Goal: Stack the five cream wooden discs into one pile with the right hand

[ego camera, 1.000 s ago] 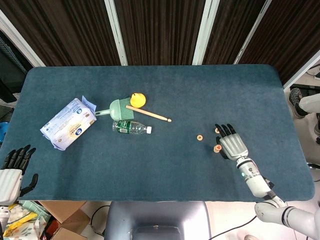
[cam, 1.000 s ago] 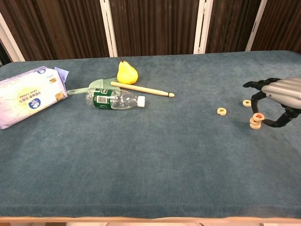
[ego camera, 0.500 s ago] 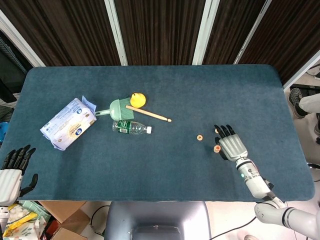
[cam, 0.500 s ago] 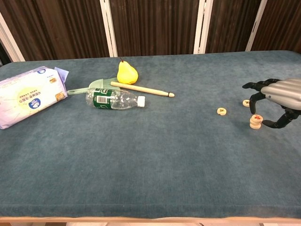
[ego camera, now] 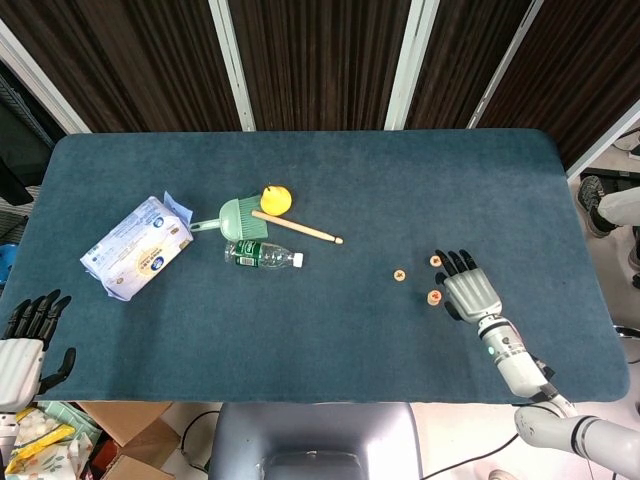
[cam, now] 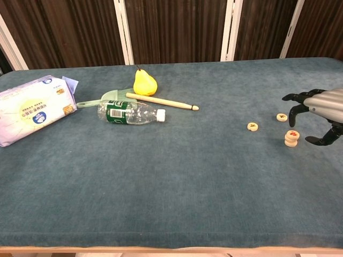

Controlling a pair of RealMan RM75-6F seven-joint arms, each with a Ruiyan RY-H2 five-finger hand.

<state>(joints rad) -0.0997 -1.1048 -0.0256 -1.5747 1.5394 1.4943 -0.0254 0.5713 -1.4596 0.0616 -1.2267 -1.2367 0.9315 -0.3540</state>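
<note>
A small pile of cream discs (cam: 291,139) (ego camera: 434,296) stands at the right of the table, red mark on top. Two single cream discs lie flat nearby: one (cam: 252,126) (ego camera: 399,274) to its left, one (cam: 282,116) (ego camera: 436,261) just behind it. My right hand (cam: 321,111) (ego camera: 467,289) hovers just right of the pile, fingers spread and holding nothing, clear of the discs. My left hand (ego camera: 27,340) hangs off the table's front left corner, open and empty; the chest view does not show it.
A yellow pear (cam: 144,83), a wooden stick (cam: 162,101), a green brush (ego camera: 238,216) and a lying plastic bottle (cam: 129,112) cluster left of centre. A tissue pack (cam: 31,108) lies at the far left. The blue cloth (cam: 177,176) covers the table.
My right hand has drawn back to the right, away from the pile, which stays standing. The two single discs and the left hand have not moved.
</note>
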